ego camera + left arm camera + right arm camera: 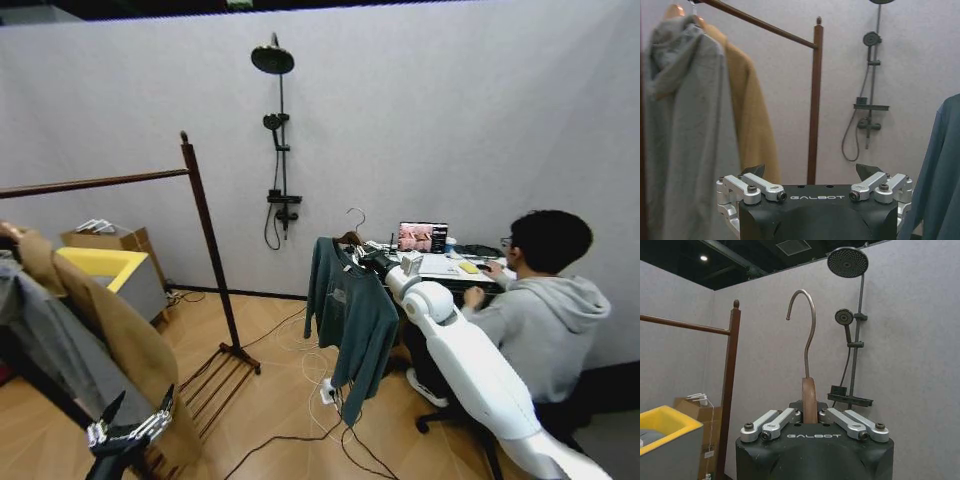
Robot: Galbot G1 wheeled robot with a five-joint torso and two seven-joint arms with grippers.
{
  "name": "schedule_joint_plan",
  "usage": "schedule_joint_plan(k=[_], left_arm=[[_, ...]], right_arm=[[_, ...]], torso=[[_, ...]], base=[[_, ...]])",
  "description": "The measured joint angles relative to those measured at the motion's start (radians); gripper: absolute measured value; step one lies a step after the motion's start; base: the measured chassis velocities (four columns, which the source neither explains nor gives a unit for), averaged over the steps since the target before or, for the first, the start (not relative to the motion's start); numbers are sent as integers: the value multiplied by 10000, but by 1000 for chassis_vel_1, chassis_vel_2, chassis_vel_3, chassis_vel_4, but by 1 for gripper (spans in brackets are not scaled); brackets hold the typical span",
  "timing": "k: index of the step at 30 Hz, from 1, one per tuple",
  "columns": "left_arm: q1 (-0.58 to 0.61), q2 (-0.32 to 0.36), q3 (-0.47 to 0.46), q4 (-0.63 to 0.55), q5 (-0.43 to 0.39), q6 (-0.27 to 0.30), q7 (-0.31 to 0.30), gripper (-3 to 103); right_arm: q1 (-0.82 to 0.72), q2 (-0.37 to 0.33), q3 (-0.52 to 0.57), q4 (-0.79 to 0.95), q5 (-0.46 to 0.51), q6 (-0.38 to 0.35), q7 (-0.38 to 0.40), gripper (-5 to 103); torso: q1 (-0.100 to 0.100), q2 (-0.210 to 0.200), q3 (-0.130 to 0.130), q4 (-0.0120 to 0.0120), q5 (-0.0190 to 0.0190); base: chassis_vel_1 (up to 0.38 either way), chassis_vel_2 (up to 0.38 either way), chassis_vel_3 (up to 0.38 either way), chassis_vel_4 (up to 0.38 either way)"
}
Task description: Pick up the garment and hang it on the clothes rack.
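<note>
- Right gripper (809, 412): jaws closed on the garment's wooden hanger (809, 400), metal hook (805, 325) upright.
- Garment (350, 315): hangs at frame centre, clear of the floor, well right of the clothes rack (205, 235).
- Left gripper (130, 428): jaws wide apart, empty, at lower left.

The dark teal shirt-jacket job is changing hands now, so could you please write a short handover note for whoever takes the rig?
Right pincer: shut on the brown wooden hanger of the dark teal long-sleeved shirt-jacket, holding it up in the air to the right of the rack, with the metal hook pointing up.
Left pincer: open, empty, low in front of the long tan coat.
Tall dark brown wooden clothes rack: the tan coat and a grey hooded sweatshirt already hang on its top bar.
Done: garment picked up.
Left: carry it to the bar and hook it on.
</note>
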Motion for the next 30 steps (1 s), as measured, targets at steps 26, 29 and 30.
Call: schedule_joint_plan(k=[26,29,30], left_arm=[[0,0,0,0,0,0,0,100],[0,0,0,0,0,0,0,100],[1,0,0,0,0,0,0,100]], right_arm=[[-1388,-819,1898,216,-119,323,-137,10],[-1629,-943,2188,100,-144,445,-282,10],[-1694,-970,2270,81,-145,476,-320,10]], torso=[[1,1,0,-3,1],[0,0,1,0,2],[0,0,0,2,2]], base=[[125,120,125,123],[111,108,125,125],[103,100,122,111]])
